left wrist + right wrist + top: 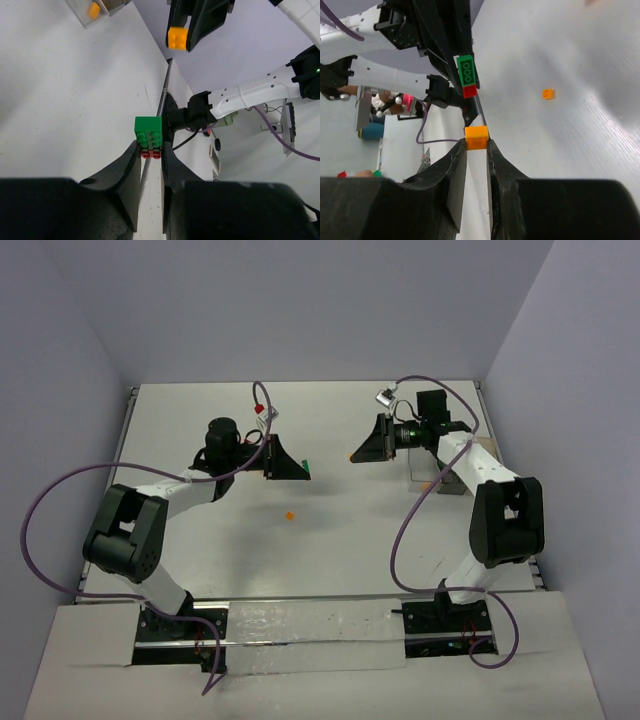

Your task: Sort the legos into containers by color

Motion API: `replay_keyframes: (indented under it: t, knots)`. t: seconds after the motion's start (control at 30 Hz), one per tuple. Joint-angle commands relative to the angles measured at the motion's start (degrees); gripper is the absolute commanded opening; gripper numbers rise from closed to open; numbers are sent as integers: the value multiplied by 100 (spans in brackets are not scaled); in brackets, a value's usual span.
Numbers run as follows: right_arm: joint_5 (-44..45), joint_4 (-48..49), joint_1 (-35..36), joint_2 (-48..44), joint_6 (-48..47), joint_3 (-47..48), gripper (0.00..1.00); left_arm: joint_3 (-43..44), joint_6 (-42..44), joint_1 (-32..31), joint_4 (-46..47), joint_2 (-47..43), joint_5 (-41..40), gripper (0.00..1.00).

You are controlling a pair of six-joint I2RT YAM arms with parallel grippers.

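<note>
My left gripper (150,150) is shut on a green lego (149,131) with a red lego (151,154) stuck to it, held above the table. In the top view this left gripper (290,464) faces the right gripper (358,452) across a short gap at mid-table. My right gripper (477,143) is shut on an orange lego (476,137). Another orange lego (290,514) lies loose on the table nearer the arm bases. The clear containers (428,476) stand at the right, mostly hidden behind the right arm. One bin (95,11) holds an orange lego.
Purple cables loop from both arms over the table. The white table is walled on the left, right and back. In the right wrist view the loose orange lego (548,93) lies on bare table to the right of the held one.
</note>
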Motion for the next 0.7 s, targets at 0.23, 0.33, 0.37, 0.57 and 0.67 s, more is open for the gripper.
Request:
replay_keyframes:
  t: [0.23,0.33,0.37,0.57,0.67]
  knots:
    - [2012,-2637,-1248,-111,-2391,730,0,601,2470,-52,-2230,-271,-822,0]
    - [3322,-2734,-1460,-126,-2589,932,0,806,2902,-103,-2709,-264,-1262,0]
    - [3777,-2721,-1495,-112,-2603,994,0,854,3018,-123,-2812,-263,-1318,0]
    - [4795,-2693,-1493,180,-2621,1300,0,1069,3349,-172,-3080,-230,-1537,0]
    - [5124,-2707,-1493,495,-2558,1464,0,1130,3489,-180,-3132,-251,-1573,0]
